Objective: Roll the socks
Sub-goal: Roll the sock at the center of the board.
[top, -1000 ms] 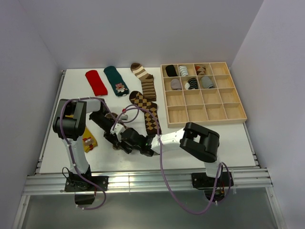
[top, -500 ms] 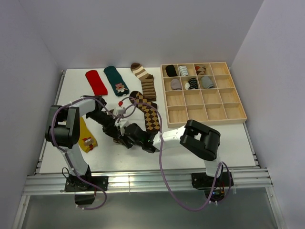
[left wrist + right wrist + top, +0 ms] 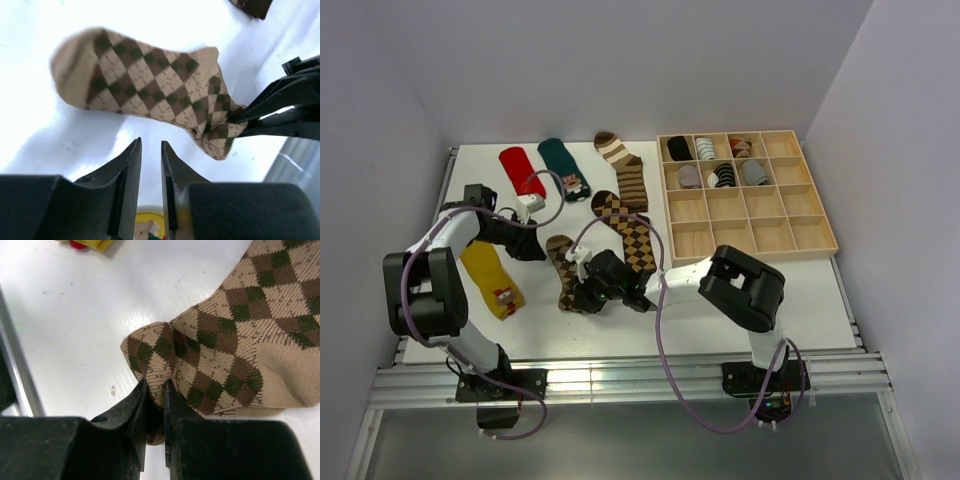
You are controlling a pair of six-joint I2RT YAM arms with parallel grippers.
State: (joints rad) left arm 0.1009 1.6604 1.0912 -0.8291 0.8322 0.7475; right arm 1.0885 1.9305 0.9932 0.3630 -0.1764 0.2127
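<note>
A brown argyle sock (image 3: 563, 268) (image 3: 150, 92) lies flat on the white table. My right gripper (image 3: 582, 297) (image 3: 154, 382) is shut on its near end, where the fabric bunches between the jaws. My left gripper (image 3: 536, 248) (image 3: 150, 145) hovers just left of that sock, its jaws a narrow gap apart with nothing between them. The right gripper's fingers (image 3: 272, 107) show in the left wrist view, pinching the sock's end. A second argyle sock (image 3: 632, 240) lies to the right. A mustard sock (image 3: 490, 278) lies under the left arm. Red (image 3: 521, 171), teal (image 3: 565, 168) and striped (image 3: 625, 168) socks lie at the back.
A wooden grid tray (image 3: 790, 235) at the back right holds several rolled socks in its far compartments. Cables loop over both arms. The table's metal rail (image 3: 620, 375) runs along the near edge.
My left gripper let go of the argyle sock, opened a little and drew back to the left. My right gripper shut on the sock's near end, and the sock now lies stretched out.
</note>
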